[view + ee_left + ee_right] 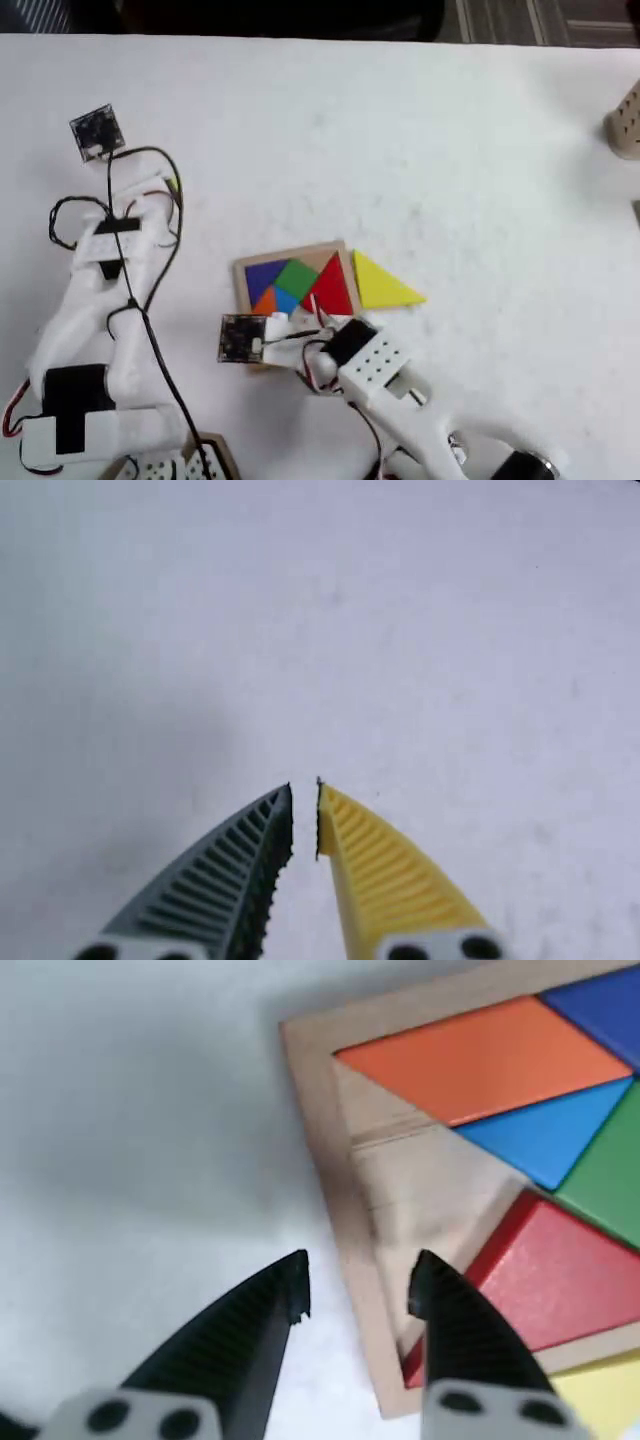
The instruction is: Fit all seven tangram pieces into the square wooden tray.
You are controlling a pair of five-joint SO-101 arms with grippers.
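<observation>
The square wooden tray [248, 270] lies mid-table holding a dark blue piece [264, 274], a green piece [297, 273], an orange piece [265, 299], a light blue piece [286, 300] and a red triangle [333, 285]. A yellow triangle [383, 284] rests on the table against the tray's right side. My right gripper [362, 1275] stands open over the tray's rim [320, 1090], one finger outside it and one above a bare patch of tray floor [420, 1180] beside the red triangle [560, 1280]. My left gripper [304, 792] is shut on nothing above bare table, far left [168, 190].
Black cables [150, 300] trail over the left arm. A wooden pegged object [625, 125] stands at the right edge. Another wooden corner [215, 455] shows at the bottom left. White tabletop stretches behind the tray.
</observation>
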